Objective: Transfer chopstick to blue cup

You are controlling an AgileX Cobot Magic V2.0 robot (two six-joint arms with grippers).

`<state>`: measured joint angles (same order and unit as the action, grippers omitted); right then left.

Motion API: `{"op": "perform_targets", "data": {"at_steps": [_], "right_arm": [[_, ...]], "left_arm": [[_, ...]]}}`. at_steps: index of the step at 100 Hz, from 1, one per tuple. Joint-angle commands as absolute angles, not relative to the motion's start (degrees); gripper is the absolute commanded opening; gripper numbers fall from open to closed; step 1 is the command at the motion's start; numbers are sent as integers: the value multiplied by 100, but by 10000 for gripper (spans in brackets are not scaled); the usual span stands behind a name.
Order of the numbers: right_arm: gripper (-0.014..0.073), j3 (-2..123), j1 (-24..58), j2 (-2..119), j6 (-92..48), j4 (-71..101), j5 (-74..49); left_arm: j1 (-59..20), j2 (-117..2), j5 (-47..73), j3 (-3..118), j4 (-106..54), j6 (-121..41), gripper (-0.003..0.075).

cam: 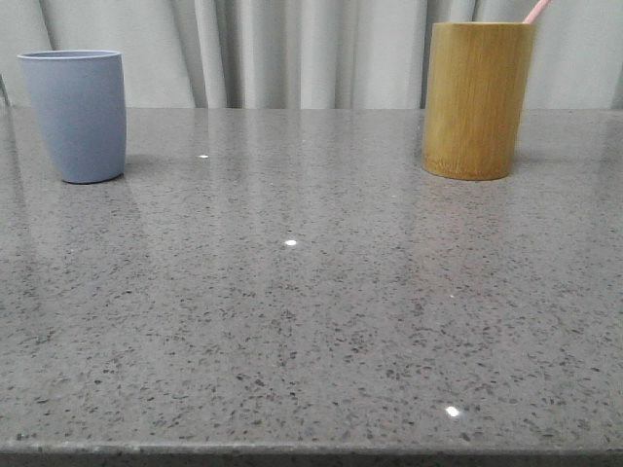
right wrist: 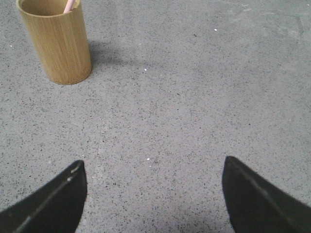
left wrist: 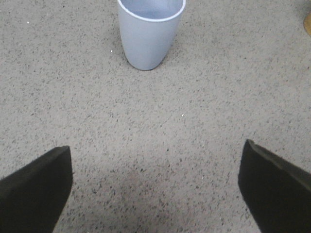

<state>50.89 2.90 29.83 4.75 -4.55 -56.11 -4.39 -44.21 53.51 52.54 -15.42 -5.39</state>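
Observation:
The blue cup stands upright at the back left of the grey speckled table; it also shows in the left wrist view, apparently empty. The pink chopstick pokes out of the bamboo cup at the back right; only its upper end shows. In the right wrist view the bamboo cup holds the chopstick tip. My left gripper is open and empty, well short of the blue cup. My right gripper is open and empty, short of the bamboo cup. Neither gripper shows in the front view.
A pale curtain hangs behind the table's far edge. The table's front edge runs along the bottom of the front view. Bare tabletop lies between the two cups.

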Motion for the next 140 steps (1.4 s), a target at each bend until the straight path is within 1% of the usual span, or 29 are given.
{"op": "perform_targets", "data": {"at_steps": [1,10,22,70,90,110,115,120,127,129,131,134,137,138,139,140], "right_arm": [[580,5273,274,3058,488,-471,-5145],[580,5273,274,3058,488,-471,-5114],[580,5273,274,3058,488,-457,-5097],[580,5273,274,3058,488,-449,-5107],[580,5273,274,3058,488,-449,-5107],[580,5273,274,3058,488,-449,-5107],[580,5273,274,3058,488,-449,-5107],[580,5273,274,3058,488,-449,-5107],[580,5273,274,3058,488,-449,-5107],[580,5273,274,3058,488,-449,-5107],[580,5273,274,3058,488,-449,-5107],[580,5273,274,3058,488,-449,-5107],[580,5273,274,3058,488,-449,-5107],[580,5273,274,3058,488,-449,-5107],[580,5273,274,3058,488,-449,-5107],[580,5273,274,3058,488,-449,-5107]], "left_arm": [[-423,-4426,4720,5495,-1787,-539,637],[-423,-4601,4531,5683,-1799,-551,631],[-423,-5165,4531,6213,-1863,-788,631],[-423,-8246,4412,8410,-1888,-833,629],[-423,-9070,4495,8649,-1888,-833,629],[-423,-9442,4602,8649,-1888,-833,619],[-423,-9454,4602,8649,-1888,-833,589],[-423,-9454,4602,8649,-1888,-833,540],[-423,-9454,4602,8672,-1888,-833,426],[-423,-9454,4602,8672,-1888,-833,384],[-423,-9454,4602,8672,-1888,-833,321],[-423,-9454,4610,8672,-1888,-833,271],[-423,-9454,4617,8672,-1888,-833,179],[-423,-9454,4617,8684,-1888,-833,160],[-423,-9454,4617,8682,-1888,-833,122],[-423,-9454,4625,8682,-1888,-833,103]]}}
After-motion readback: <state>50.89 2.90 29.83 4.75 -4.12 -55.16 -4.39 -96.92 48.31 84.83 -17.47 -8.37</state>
